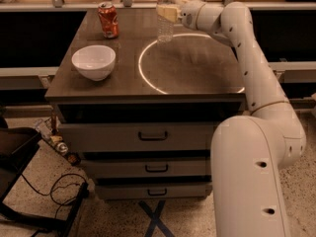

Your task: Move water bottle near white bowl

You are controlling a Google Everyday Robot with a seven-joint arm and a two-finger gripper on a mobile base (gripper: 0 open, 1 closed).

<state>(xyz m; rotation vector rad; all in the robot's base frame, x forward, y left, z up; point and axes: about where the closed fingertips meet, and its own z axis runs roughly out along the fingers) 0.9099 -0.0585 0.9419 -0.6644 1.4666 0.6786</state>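
Grasp is the step in hand, as I judge it: the gripper (169,14) sits in the upper middle of the frame with its pale fingers (168,13) closed around the upper body of the water bottle (165,31), just under the shoulder. The bottle stands upright at the far edge of the tabletop (197,78); whether its base rests on the wood or hangs just clear of it I cannot tell. The white bowl (94,60) lies well apart from it, toward the left of the frame and nearer the front edge, and an orange-red soda can (108,19) stands between the two at the back, above the bowl in the picture.

The carry is not yet made. The next move calls for a lift clear of the surface, then a sweep to the lower left that passes in front of the can rather than through it, ending just beside the bowl's rim without nudging it — a tall, light bottle held high could swing or tip on set-down.

The tabletop is dark brushed wood with a bright ring of light (140,65) on it. Below it are three drawers (153,136) with black handles. The white arm (247,58) rises along the right side. The floor (113,216) is speckled, with black cables (54,191) trailing at lower left
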